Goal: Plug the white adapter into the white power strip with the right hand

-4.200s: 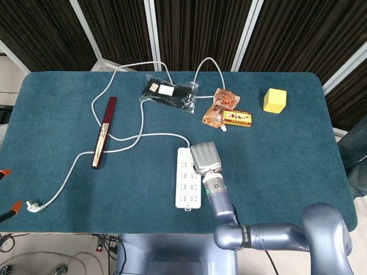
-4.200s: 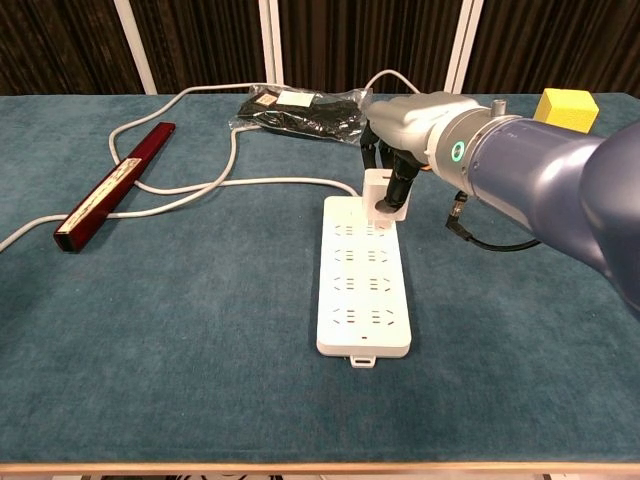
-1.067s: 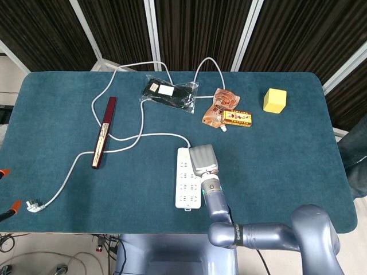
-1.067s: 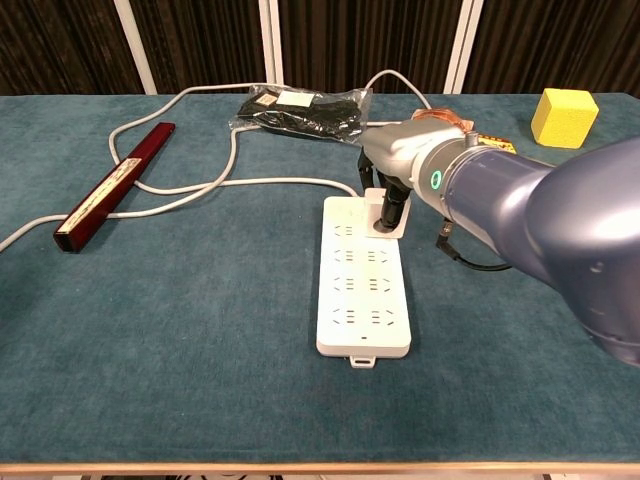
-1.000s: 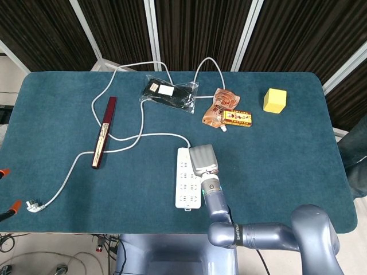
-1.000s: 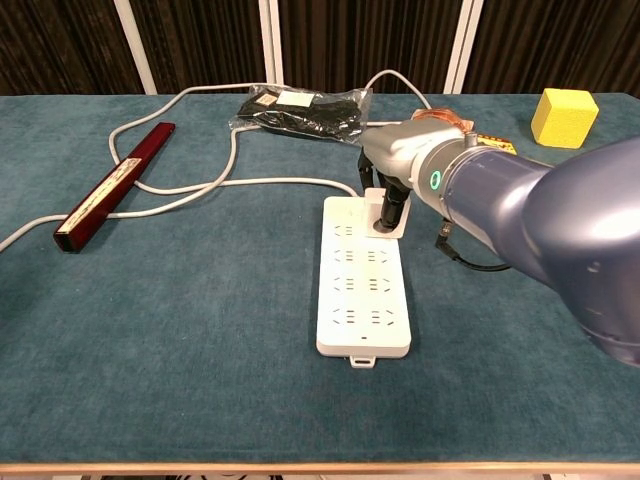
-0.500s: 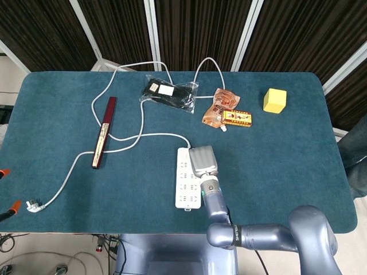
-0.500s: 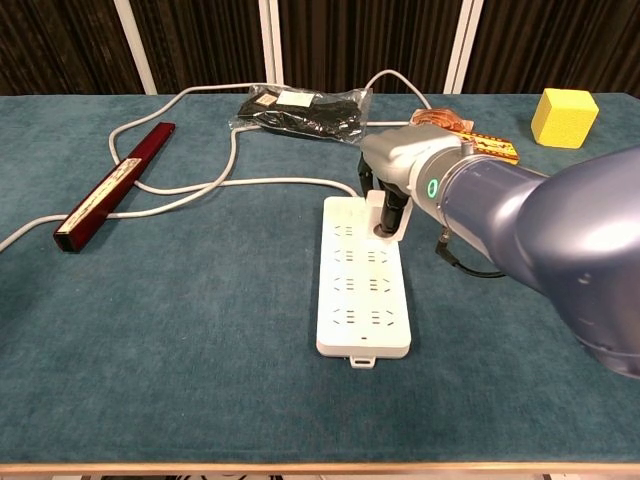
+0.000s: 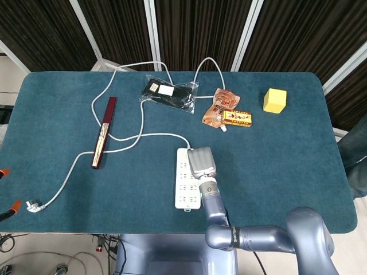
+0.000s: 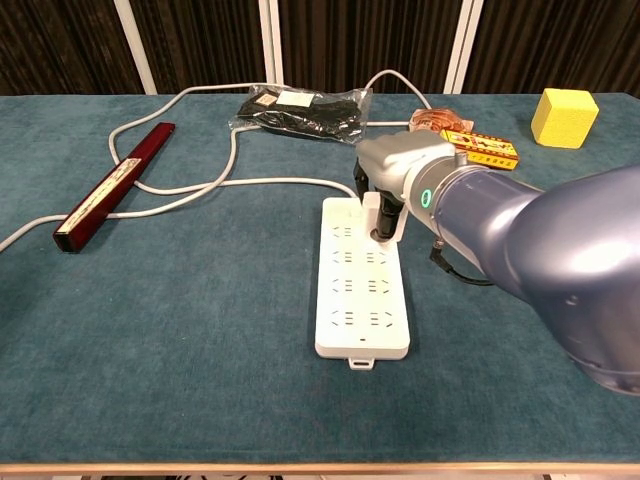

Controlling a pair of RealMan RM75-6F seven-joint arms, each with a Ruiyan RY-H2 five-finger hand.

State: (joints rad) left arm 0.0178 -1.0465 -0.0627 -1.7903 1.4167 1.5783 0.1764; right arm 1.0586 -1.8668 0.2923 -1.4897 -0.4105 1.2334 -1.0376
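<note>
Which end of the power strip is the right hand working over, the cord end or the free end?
The cord end: the right hand holds the white adapter over the power strip's far sockets, where its cable exits.

no readable text, print on orange packet [image 9: 237,117] too small to make out

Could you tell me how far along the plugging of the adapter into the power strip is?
Done so far: the right robot hand has the white adapter at the far end of the white power strip. In hand: it grips the adapter. Left: whether it is fully seated cannot be told; release remains.
</note>
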